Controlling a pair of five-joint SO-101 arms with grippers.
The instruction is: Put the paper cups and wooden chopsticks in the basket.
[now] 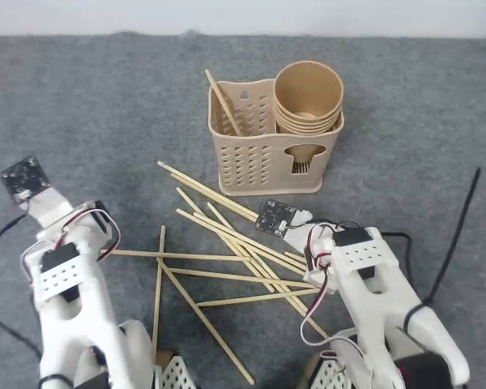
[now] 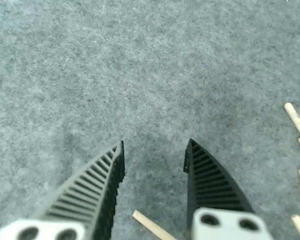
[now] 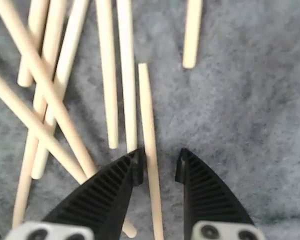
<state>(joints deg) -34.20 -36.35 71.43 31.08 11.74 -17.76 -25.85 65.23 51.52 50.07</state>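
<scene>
A beige basket (image 1: 251, 174) stands upright at the table's middle back. A stack of paper cups (image 1: 309, 96) sits in its right compartment, and one wooden chopstick (image 1: 223, 104) leans in the left one. Several chopsticks (image 1: 227, 258) lie crossed on the grey carpet in front of it. My right gripper (image 3: 160, 152) is open, low over this pile, its fingers straddling one chopstick (image 3: 146, 100). Over bare carpet at the left, my left gripper (image 2: 155, 145) is open, with a chopstick end (image 2: 152, 226) showing near its base.
The grey carpet (image 1: 97, 105) covers the whole table. The left arm (image 1: 65, 271) stands at the front left, the right arm (image 1: 360, 267) at the front right. More chopstick ends (image 2: 296, 120) lie just beside the left gripper.
</scene>
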